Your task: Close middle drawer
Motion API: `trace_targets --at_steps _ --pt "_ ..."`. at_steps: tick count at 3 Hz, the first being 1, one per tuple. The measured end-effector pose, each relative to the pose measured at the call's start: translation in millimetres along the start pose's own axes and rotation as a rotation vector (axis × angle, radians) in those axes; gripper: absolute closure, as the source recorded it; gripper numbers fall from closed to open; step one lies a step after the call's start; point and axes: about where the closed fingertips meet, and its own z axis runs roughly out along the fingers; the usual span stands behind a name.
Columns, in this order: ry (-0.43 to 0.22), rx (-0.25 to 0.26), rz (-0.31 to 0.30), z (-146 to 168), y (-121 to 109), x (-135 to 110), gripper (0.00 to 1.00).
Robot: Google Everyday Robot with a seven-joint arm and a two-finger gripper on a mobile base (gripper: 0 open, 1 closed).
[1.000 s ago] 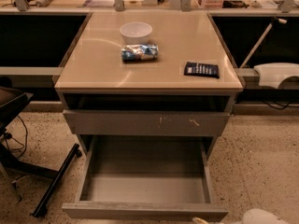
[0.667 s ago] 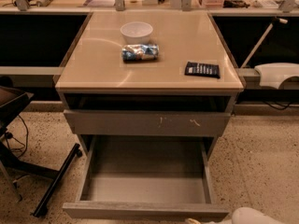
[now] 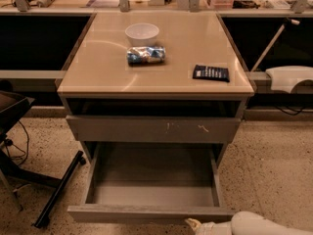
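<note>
The middle drawer [image 3: 149, 212] is pulled far out of the grey cabinet, toward me. Its plain grey front panel runs along the bottom of the camera view, and its deep grey box interior [image 3: 151, 180] holds nothing. Above it sits the taller grey drawer front with white scratch marks [image 3: 152, 129], pushed in. My gripper [image 3: 192, 223] comes in from the bottom right on a white arm [image 3: 254, 225]. Its tip is just in front of the right part of the open drawer's front panel, at or very near its lower edge.
On the beige tabletop [image 3: 98, 72] stand a white bowl [image 3: 142, 33], a blue-and-silver snack bag [image 3: 145, 55] and a dark packet [image 3: 211, 73]. A black chair base and cables [image 3: 54, 195] lie on the speckled floor at left. A white object [image 3: 289, 77] is at right.
My arm has moved left along the bottom edge and shows more. The gripper tip now reaches the open drawer's front panel. The drawer has moved in slightly.
</note>
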Motion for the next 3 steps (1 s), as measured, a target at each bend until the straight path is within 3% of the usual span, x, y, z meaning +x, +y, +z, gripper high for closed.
trace_targets --at_steps 1,2,3 --pt "-0.025 0.093 -0.019 -26 -24 -30 0.00" --pt "-0.038 0.142 -0.014 -43 -51 -55 0.00" --pt "-0.036 0.146 0.025 -30 -83 -62 0.00"
